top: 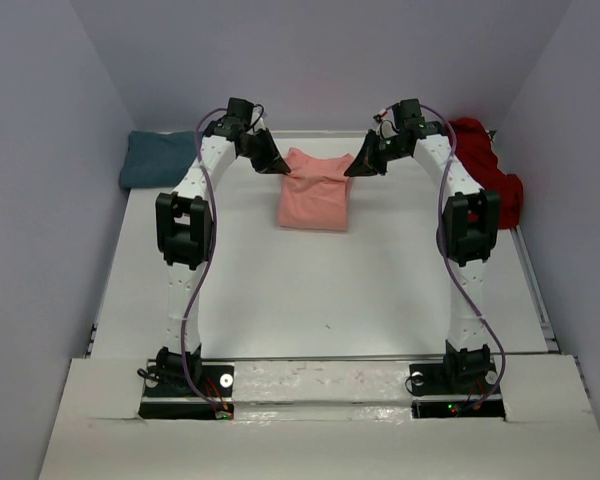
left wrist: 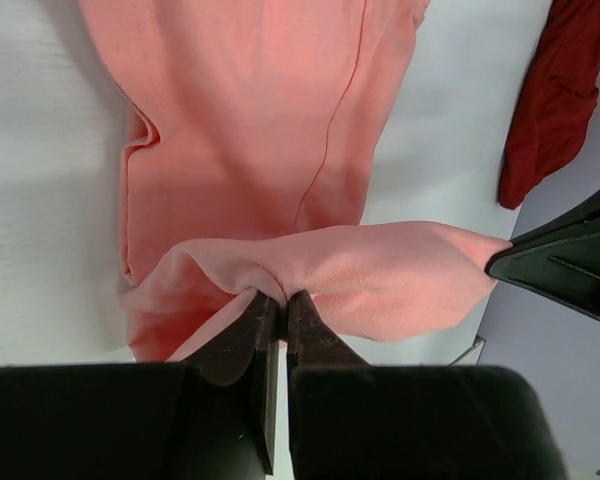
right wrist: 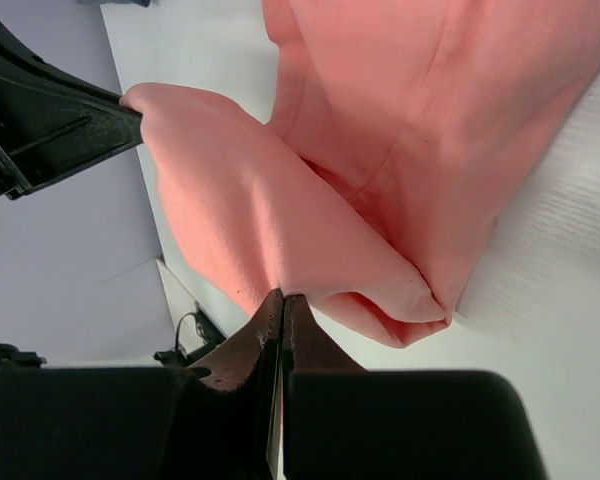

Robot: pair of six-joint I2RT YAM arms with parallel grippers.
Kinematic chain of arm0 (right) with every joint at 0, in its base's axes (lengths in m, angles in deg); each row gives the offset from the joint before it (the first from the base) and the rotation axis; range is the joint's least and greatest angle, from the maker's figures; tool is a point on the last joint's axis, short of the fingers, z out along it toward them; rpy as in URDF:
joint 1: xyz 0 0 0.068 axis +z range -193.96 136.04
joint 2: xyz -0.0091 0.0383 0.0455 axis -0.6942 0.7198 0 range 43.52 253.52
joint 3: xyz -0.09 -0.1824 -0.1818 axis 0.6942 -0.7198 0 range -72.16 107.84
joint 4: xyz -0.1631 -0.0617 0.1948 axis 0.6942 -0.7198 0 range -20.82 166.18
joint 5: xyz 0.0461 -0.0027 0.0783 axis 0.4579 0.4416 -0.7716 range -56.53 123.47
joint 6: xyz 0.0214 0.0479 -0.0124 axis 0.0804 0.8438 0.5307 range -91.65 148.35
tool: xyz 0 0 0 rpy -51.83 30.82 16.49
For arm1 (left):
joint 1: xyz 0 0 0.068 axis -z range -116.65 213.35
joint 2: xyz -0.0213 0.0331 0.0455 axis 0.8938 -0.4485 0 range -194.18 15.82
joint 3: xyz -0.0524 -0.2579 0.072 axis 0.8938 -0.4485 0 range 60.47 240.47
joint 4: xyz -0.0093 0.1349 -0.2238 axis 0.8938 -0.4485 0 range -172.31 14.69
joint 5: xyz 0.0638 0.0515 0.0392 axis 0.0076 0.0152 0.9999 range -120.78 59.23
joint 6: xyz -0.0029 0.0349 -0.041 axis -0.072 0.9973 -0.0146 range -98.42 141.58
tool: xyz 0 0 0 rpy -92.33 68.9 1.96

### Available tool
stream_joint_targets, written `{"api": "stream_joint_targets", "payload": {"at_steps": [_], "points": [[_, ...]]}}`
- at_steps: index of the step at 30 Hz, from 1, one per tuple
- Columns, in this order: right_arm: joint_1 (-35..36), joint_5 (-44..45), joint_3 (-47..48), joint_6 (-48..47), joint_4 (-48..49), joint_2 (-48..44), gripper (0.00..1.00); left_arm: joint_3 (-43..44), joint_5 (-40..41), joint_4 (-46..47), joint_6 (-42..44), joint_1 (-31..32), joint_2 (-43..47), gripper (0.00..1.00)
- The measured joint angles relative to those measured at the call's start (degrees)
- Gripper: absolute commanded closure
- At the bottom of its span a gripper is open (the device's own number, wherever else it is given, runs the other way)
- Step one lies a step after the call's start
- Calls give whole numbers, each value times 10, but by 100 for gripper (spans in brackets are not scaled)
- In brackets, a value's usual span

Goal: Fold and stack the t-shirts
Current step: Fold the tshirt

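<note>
the salmon-pink t-shirt (top: 316, 195) is seen at the far middle of the white table (top: 360, 290), partly folded into a narrow panel that lies flat on the surface. a fold nearer than its far edge is raised off the table and held at both ends.

the left end of that fold is pinched by the left gripper (top: 280, 168). in the left wrist view the jaws are seen drawn almost together on a bunched fold of pink cloth (left wrist: 250, 130), with only a thin slit between them (left wrist: 280, 300).

the right end is clamped by the right gripper (top: 352, 170). in the right wrist view the jaws are pressed fully together where the cloth (right wrist: 430, 120) is nipped (right wrist: 282, 300). the lifted cloth is stretched between the two grippers as a rounded fold above the flat part of the shirt. each gripper's tip is caught in the other wrist camera, touching the end of the fold (left wrist: 495, 265) (right wrist: 130, 105).

the teal t-shirt (top: 158, 158) is found folded flat at the far left corner of the table, well apart from the pink one. the dark red t-shirt (top: 485, 165) is heaped at the far right edge, also apart, and is glimpsed in the left wrist view (left wrist: 555, 100).
</note>
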Motion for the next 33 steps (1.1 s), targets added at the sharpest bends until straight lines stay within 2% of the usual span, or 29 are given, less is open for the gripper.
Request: {"api": "stream_joint_targets", "payload": {"at_steps": [14, 20, 25, 33], "points": [[-2, 37, 26, 6, 45, 42, 100, 0, 2, 127, -30, -8, -8, 99], [-2, 54, 43, 16, 81, 77, 100, 26, -5, 183, -47, -15, -68, 98], [-2, 66, 47, 27, 106, 104, 100, 26, -13, 194, -54, -20, -123, 98], [-4, 75, 65, 48, 120, 145, 100, 25, -29, 212, -56, -12, -143, 98]]}}
